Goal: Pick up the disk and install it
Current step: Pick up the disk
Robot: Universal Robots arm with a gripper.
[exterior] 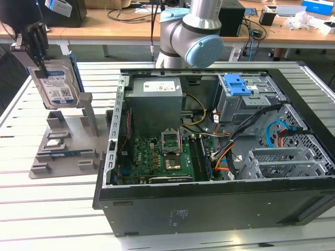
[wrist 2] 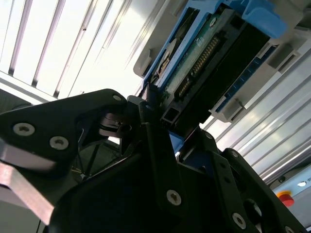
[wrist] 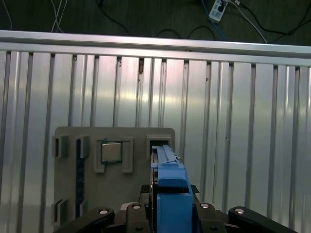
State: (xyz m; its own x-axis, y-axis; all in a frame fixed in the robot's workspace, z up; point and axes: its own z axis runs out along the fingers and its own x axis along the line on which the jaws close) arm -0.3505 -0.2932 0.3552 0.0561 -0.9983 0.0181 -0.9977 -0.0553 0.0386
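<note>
Gripping the disk (exterior: 57,86) by its top edge, with the gripper (exterior: 41,60) clenched right on it. Holding it upright at the exterior view's left, just over the grey holder (exterior: 63,144) on the slatted worktop (exterior: 31,204), well apart from the open computer case (exterior: 209,209). Seeing a small square chip (wrist: 111,151) sitting in a holder pocket in the first wrist view.

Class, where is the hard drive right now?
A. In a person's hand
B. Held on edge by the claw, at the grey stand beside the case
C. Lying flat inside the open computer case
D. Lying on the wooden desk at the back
B: the claw grips the hard drive by its top edge at the grey stand, outside the computer case.
</note>
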